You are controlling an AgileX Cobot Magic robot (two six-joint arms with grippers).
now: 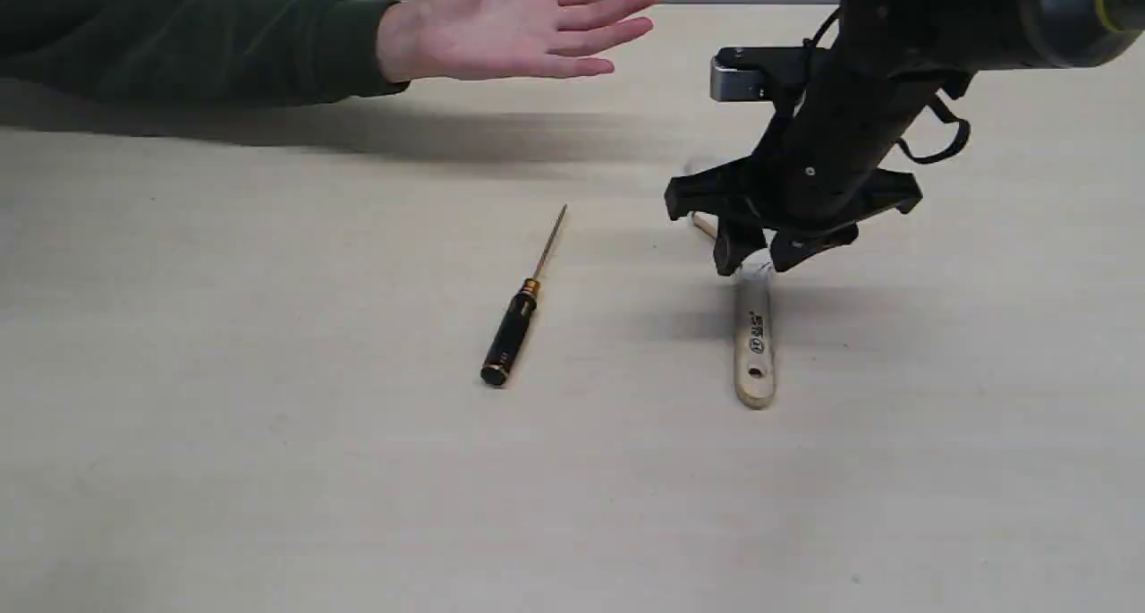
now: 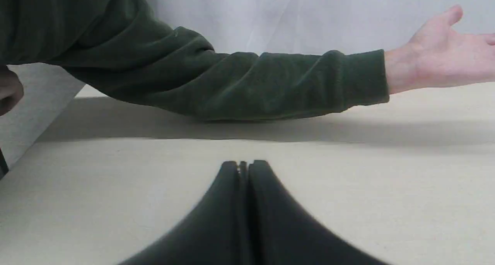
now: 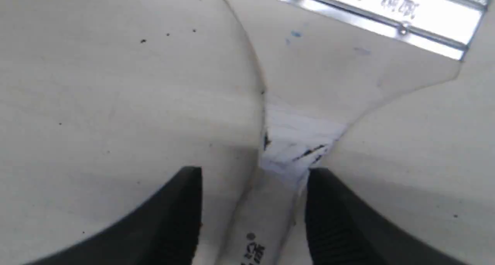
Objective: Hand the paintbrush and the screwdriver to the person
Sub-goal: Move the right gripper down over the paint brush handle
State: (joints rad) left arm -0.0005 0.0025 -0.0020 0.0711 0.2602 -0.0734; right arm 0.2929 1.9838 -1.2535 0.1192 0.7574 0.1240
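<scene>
The paintbrush (image 1: 753, 344) lies flat on the bench (image 1: 268, 488), its handle end nearest the camera. The right hand (image 1: 760, 259) hangs low over the brush's neck, jaws apart to either side of the handle, just below a band of white tape (image 3: 297, 141). They have not yet closed on it. One pad sits closer to the wood than the other, so the grip would be better centred before closing. A firm squeeze across the narrow neck, well short of the ferrule (image 3: 386, 13), should stop the brush from pivoting when lifted.

The screwdriver (image 1: 517, 322) lies apart from the brush, on its left. The person (image 1: 501, 27) holds an open palm beyond the brush, also to the left. The left hand (image 2: 243, 166) is pressed closed on nothing.
</scene>
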